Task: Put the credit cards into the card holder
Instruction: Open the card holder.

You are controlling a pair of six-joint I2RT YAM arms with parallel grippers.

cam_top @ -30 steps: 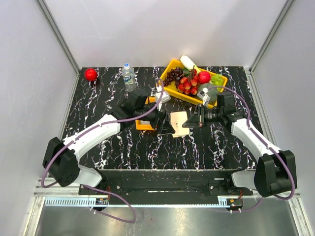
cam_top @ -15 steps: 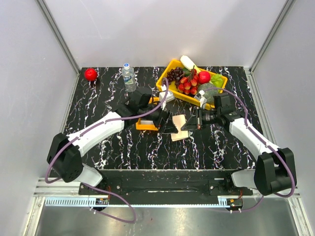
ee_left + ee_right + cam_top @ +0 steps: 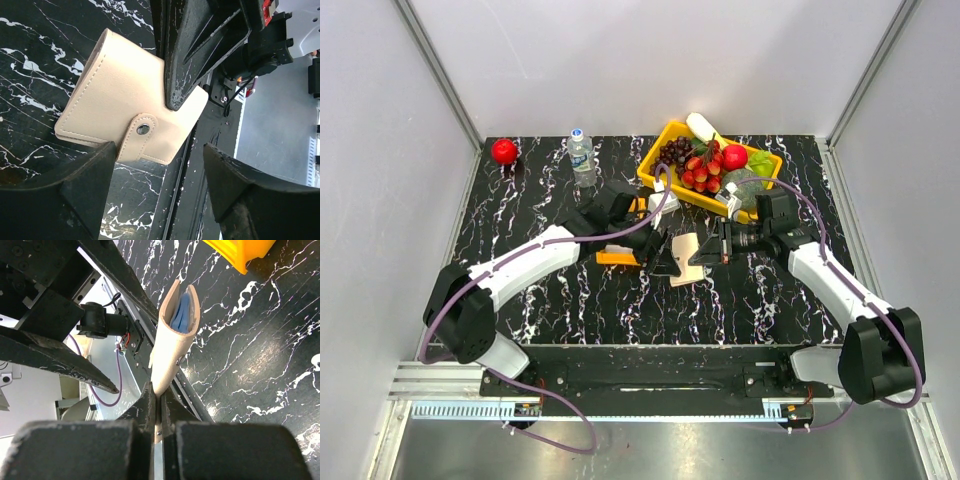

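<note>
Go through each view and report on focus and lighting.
Top external: even, soft light, table sharp throughout. Left wrist: card holder crisp, left gripper's fingers dark and underlit. Right wrist: right gripper's fingers blurred up close, blue card sharp.

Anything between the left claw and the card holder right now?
Nothing visible. The open left claw faces the card holder directly, with its snap-strap edge right at the claw's mouth. The right claw is shut on the holder's far side only.
</note>
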